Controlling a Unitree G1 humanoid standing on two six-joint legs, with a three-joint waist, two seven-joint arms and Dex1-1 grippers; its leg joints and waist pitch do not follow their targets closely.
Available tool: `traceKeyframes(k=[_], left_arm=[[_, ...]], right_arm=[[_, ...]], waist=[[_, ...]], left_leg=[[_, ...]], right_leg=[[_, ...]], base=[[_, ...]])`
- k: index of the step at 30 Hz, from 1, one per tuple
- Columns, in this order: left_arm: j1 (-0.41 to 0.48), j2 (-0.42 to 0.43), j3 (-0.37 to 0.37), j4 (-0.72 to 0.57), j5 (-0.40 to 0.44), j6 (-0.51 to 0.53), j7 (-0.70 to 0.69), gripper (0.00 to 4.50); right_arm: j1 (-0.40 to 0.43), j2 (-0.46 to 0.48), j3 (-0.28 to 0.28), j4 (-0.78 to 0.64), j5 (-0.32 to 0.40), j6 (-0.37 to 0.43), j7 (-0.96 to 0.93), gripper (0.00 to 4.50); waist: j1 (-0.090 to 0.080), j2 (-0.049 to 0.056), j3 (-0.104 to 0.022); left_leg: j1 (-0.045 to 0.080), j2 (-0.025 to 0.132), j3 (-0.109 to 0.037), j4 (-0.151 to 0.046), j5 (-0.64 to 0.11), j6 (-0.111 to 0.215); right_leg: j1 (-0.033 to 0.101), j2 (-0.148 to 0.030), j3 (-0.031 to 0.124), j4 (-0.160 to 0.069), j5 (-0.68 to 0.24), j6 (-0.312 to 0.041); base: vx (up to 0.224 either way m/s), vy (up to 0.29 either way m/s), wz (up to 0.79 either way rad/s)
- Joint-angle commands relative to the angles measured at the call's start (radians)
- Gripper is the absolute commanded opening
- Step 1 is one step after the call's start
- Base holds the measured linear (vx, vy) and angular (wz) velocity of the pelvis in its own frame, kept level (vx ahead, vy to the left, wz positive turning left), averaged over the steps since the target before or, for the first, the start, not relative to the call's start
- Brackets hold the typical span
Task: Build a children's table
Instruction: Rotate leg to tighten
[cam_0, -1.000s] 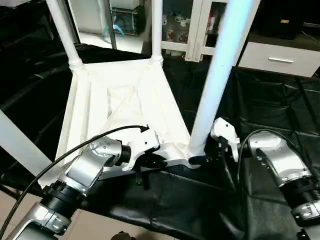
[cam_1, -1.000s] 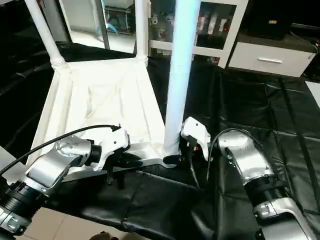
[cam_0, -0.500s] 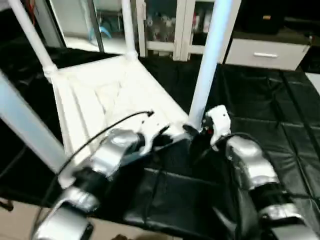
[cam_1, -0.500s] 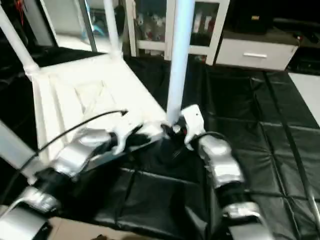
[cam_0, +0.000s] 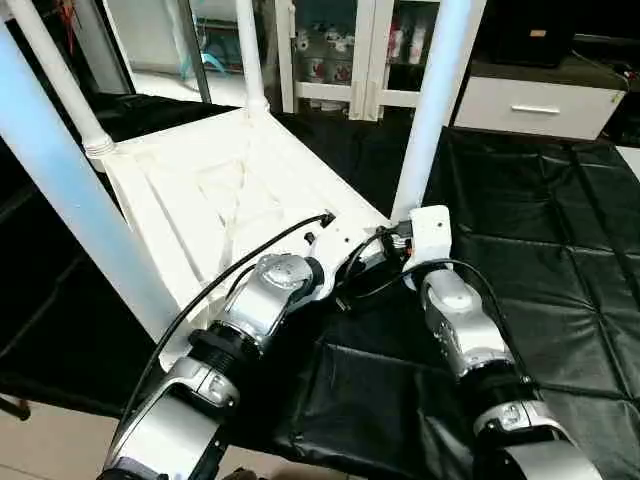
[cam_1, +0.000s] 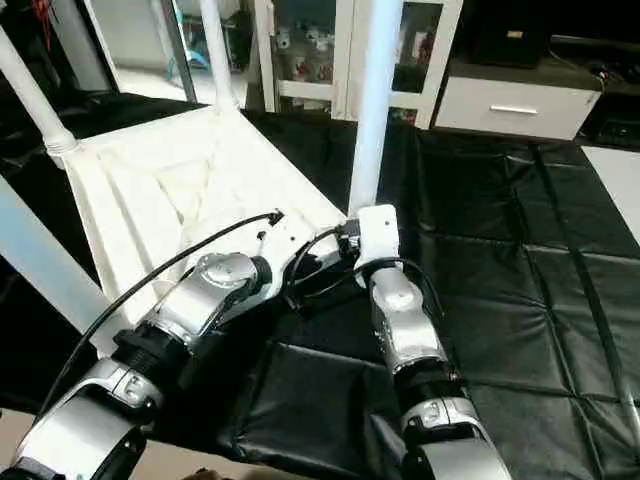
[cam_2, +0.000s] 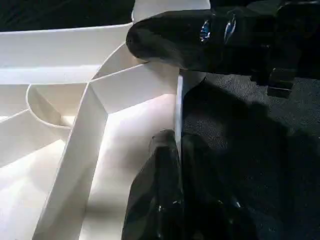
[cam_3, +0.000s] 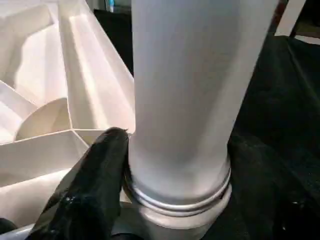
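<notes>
The children's table top (cam_0: 200, 190) lies upside down on the black cloth, its ribbed underside facing up. White legs stand in its corner sockets. The nearest right leg (cam_0: 432, 110) rises from the corner by my arms. My left gripper (cam_0: 347, 264) is shut on the top's thin rim (cam_2: 178, 110) beside that corner. My right gripper (cam_0: 396, 246) sits at the base of this leg (cam_3: 185, 90). One black finger (cam_3: 90, 195) presses against the leg just above its collar. The other finger is on the leg's right side.
The black-draped work table (cam_0: 530, 260) stretches to the right. A large near-left leg (cam_0: 70, 200) stands close to my left arm. A white glass-door cabinet (cam_0: 345, 50) and a white drawer unit (cam_0: 540, 105) stand behind.
The table top has turned on the cloth, its near right corner moving away from me. Both grippers stay at the same corner, the left with the same hold on the rim, the right now turned at the leg.
</notes>
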Motion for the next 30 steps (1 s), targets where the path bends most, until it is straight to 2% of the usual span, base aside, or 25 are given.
traceKeyframes(k=[1, 3, 4, 5, 6, 8, 9, 10, 12, 14, 16, 21, 22, 24, 25, 26, 30], left_arm=[[-0.035, 0.032, 0.065, 0.024, 0.026, -0.035, 0.123, 0.0], [-0.029, 0.037, 0.064, 0.016, 0.026, -0.035, 0.11, 0.0], [-0.024, 0.041, 0.063, 0.009, 0.025, -0.033, 0.1, 0.0], [-0.016, 0.048, 0.06, -0.003, 0.025, -0.034, 0.085, 0.0], [-0.004, 0.056, 0.056, -0.02, 0.024, -0.032, 0.068, 0.0], [0.026, 0.076, 0.042, -0.065, 0.018, -0.046, 0.016, 0.0], [0.028, 0.077, 0.041, -0.068, 0.018, -0.048, 0.012, 0.0], [0.045, 0.089, 0.032, -0.096, 0.012, -0.033, -0.018, 0.0], [0.057, 0.1, 0.022, -0.115, 0.008, -0.033, -0.047, 0.0], [0.074, 0.116, 0.009, -0.146, -0.002, -0.018, -0.091, 0.0], [0.121, 0.171, -0.034, -0.241, -0.03, 0.0, -0.227, 0.0], [0.173, 0.239, -0.071, -0.352, -0.064, 0.023, -0.364, 0.0], [0.185, 0.261, -0.086, -0.391, -0.079, 0.035, -0.415, 0.0], [0.194, 0.271, -0.092, -0.416, -0.09, 0.045, -0.439, 0.0], [0.196, 0.274, -0.094, -0.426, -0.091, 0.048, -0.446, 0.0], [0.197, 0.275, -0.094, -0.43, -0.091, 0.047, -0.448, 0.0], [0.204, 0.281, -0.093, -0.461, -0.092, 0.072, -0.45, 0.0]], right_arm=[[0.02, 0.034, 0.044, -0.073, 0.037, -0.037, 0.097, 3.5], [0.021, 0.021, 0.031, -0.093, 0.062, -0.011, 0.127, 3.61], [0.021, 0.009, 0.02, -0.109, 0.082, 0.01, 0.156, 3.74], [0.02, -0.015, 0.011, -0.13, 0.106, 0.042, 0.203, 3.82], [0.023, -0.055, 0.012, -0.156, 0.127, 0.081, 0.275, 3.93], [0.04, -0.16, 0.033, -0.214, 0.163, 0.147, 0.458, 3.93], [0.041, -0.166, 0.034, -0.217, 0.165, 0.15, 0.468, 3.93], [0.058, -0.229, 0.054, -0.241, 0.166, 0.15, 0.567, 3.93], [0.068, -0.268, 0.07, -0.253, 0.166, 0.149, 0.633, 3.93], [0.081, -0.316, 0.091, -0.264, 0.163, 0.139, 0.713, 3.93], [0.094, -0.399, 0.122, -0.283, 0.172, 0.156, 0.846, 3.93], [0.078, -0.44, 0.147, -0.284, 0.179, 0.168, 0.938, 3.93], [0.064, -0.44, 0.156, -0.266, 0.163, 0.148, 0.953, 3.93], [0.041, -0.426, 0.155, -0.229, 0.139, 0.124, 0.926, 3.93], [0.029, -0.421, 0.157, -0.21, 0.129, 0.113, 0.921, 3.93], [0.024, -0.419, 0.16, -0.204, 0.126, 0.11, 0.923, 3.93], [0.005, -0.42, 0.185, -0.18, 0.129, 0.105, 0.965, 3.93]], waist=[[-0.002, -0.013, -0.082], [-0.015, -0.015, -0.083], [-0.018, -0.016, -0.082], [-0.014, -0.013, -0.083], [-0.013, -0.014, -0.082], [-0.003, -0.016, -0.081], [0.001, -0.017, -0.083], [0.002, -0.016, -0.083], [0.007, -0.016, -0.082], [0.007, -0.02, -0.08], [0.011, -0.021, -0.08], [0.018, -0.018, -0.075], [0.022, -0.021, -0.075], [0.031, -0.02, -0.076], [0.031, -0.023, -0.074], [0.036, -0.019, -0.075], [0.043, -0.023, -0.076]], left_leg=[[-0.01, -0.001, 0.001, -0.072, -0.17, 0.075], [-0.018, -0.002, -0.004, -0.073, -0.164, 0.074], [-0.016, -0.003, -0.004, -0.072, -0.164, 0.079], [-0.006, 0.0, -0.001, -0.07, -0.167, 0.083], [0.0, 0.001, 0.002, -0.067, -0.169, 0.093], [-0.002, 0.005, 0.002, -0.068, -0.153, 0.106], [-0.002, 0.005, 0.002, -0.067, -0.148, 0.11], [-0.004, 0.008, 0.002, -0.066, -0.139, 0.114], [-0.003, 0.007, 0.004, -0.065, -0.151, 0.115], [-0.004, 0.005, 0.004, -0.065, -0.179, 0.105], [-0.002, 0.01, 0.002, -0.066, -0.179, 0.103], [0.003, 0.013, 0.004, -0.07, -0.202, 0.093], [0.005, 0.014, 0.004, -0.07, -0.205, 0.091], [0.01, 0.016, 0.004, -0.071, -0.203, 0.08], [0.01, 0.015, 0.006, -0.071, -0.201, 0.076], [0.015, 0.016, 0.007, -0.072, -0.202, 0.071], [0.008, 0.016, 0.005, -0.074, -0.196, 0.069]], right_leg=[[0.083, -0.047, 0.031, -0.071, -0.232, -0.179], [0.091, -0.05, 0.028, -0.071, -0.254, -0.166], [0.089, -0.047, 0.027, -0.074, -0.259, -0.167], [0.081, -0.048, 0.028, -0.078, -0.265, -0.171], [0.076, -0.046, 0.031, -0.078, -0.256, -0.189], [0.081, -0.044, 0.031, -0.073, -0.221, -0.205], [0.084, -0.044, 0.03, -0.07, -0.21, -0.208], [0.082, -0.045, 0.032, -0.068, -0.195, -0.214], [0.079, -0.048, 0.032, -0.071, -0.212, -0.218], [0.078, -0.05, 0.029, -0.078, -0.284, -0.201], [0.077, -0.054, 0.031, -0.079, -0.306, -0.196], [0.067, -0.05, 0.033, -0.079, -0.324, -0.201], [0.066, -0.051, 0.033, -0.08, -0.335, -0.195], [0.061, -0.053, 0.034, -0.079, -0.342, -0.195], [0.059, -0.05, 0.034, -0.08, -0.343, -0.197], [0.056, -0.05, 0.035, -0.078, -0.339, -0.199], [0.064, -0.05, 0.035, -0.072, -0.313, -0.194]], base=[[0.0, 0.0, 0.0], [0.0, 0.0, 0.0], [0.0, 0.0, 0.0], [0.0, 0.0, 0.0], [0.0, 0.0, 0.0], [0.0, 0.0, 0.0], [0.0, 0.0, 0.0], [0.0, 0.0, 0.0], [0.0, 0.0, 0.0], [0.0, 0.0, 0.0], [0.0, 0.0, 0.0], [0.0, 0.0, 0.0], [0.0, 0.0, 0.0], [0.0, 0.0, 0.0], [0.0, 0.0, 0.0], [0.0, 0.0, 0.0], [0.0, 0.0, 0.0]])
